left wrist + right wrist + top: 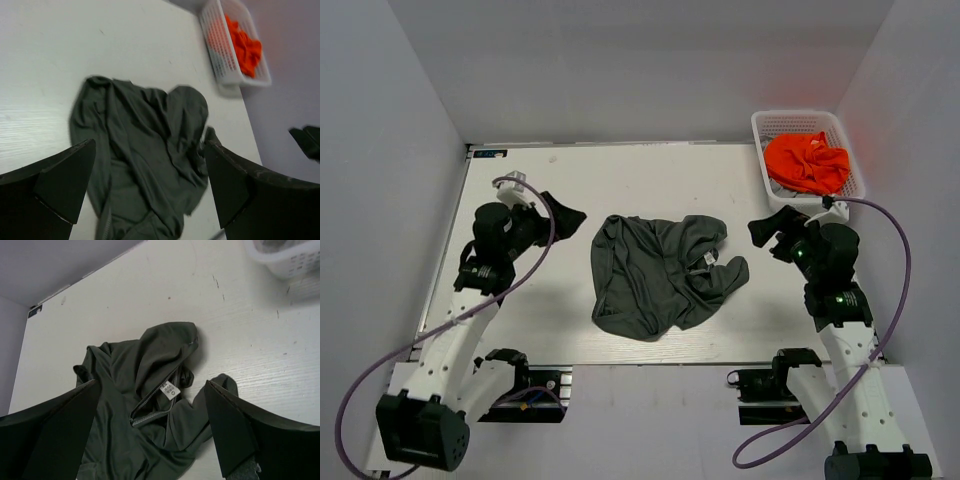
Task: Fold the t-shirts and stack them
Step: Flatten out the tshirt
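A dark olive-grey t-shirt [655, 275] lies crumpled in the middle of the white table, its small white neck label [709, 259] facing up. It also shows in the left wrist view [145, 150] and the right wrist view [145, 405], where the label [170, 390] is plain. A bright orange t-shirt [807, 162] lies bunched in the white lattice basket [772, 123] at the back right. My left gripper [565, 217] is open and empty, left of the grey shirt. My right gripper [767, 234] is open and empty, right of it.
The basket also shows in the left wrist view [220, 47] and its corner in the right wrist view [290, 260]. Grey walls close in the table on the left, back and right. The table's near edge [650, 362] runs just past the shirt.
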